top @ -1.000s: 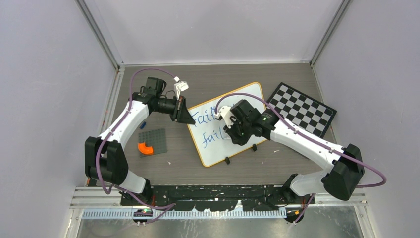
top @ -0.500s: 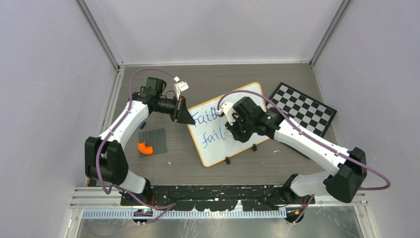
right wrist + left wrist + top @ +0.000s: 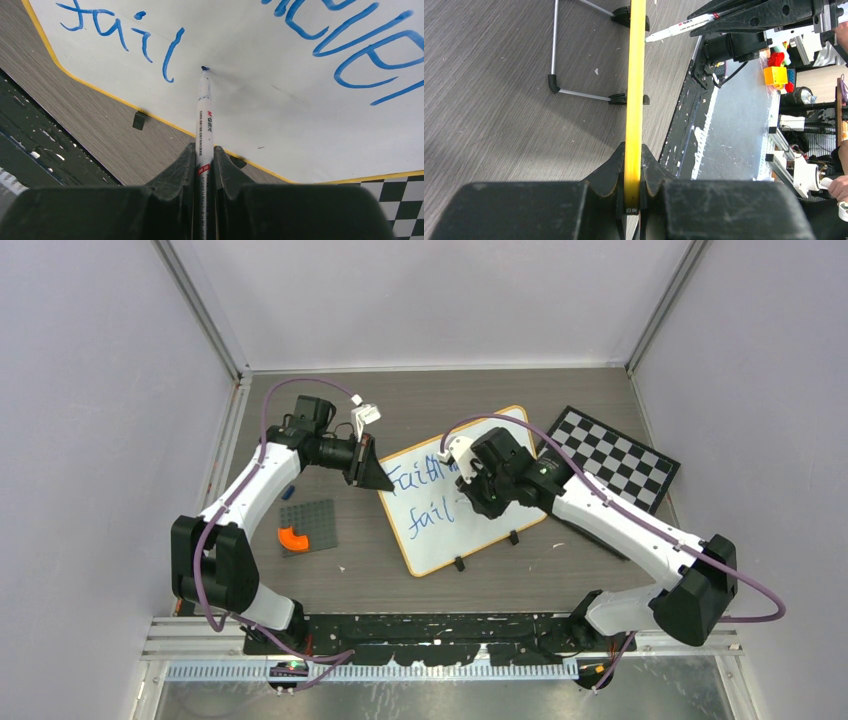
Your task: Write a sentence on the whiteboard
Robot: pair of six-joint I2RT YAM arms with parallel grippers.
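Observation:
The whiteboard [image 3: 440, 530] lies tilted on the table, with blue words "Fai…" and "fail" on it. My left gripper [image 3: 376, 476] is shut on the yellow frame [image 3: 636, 75] at the board's left edge, and the jaws pinch it in the left wrist view [image 3: 633, 167]. My right gripper [image 3: 470, 483] hangs over the middle of the board, shut on a white marker [image 3: 205, 115]. The marker's blue tip [image 3: 204, 68] sits just right of the word "fail" [image 3: 130, 37]. I cannot tell whether it touches the white surface [image 3: 290, 120].
A black-and-white checkered board [image 3: 612, 462] lies right of the whiteboard. A grey baseplate [image 3: 310, 520] with an orange piece [image 3: 293, 538] sits to its left. Two black clip feet [image 3: 459, 563] stick out at the whiteboard's near edge. Grey walls close in three sides.
My right gripper has moved with the marker a little toward the far side over the board. The left arm and the board have not moved.

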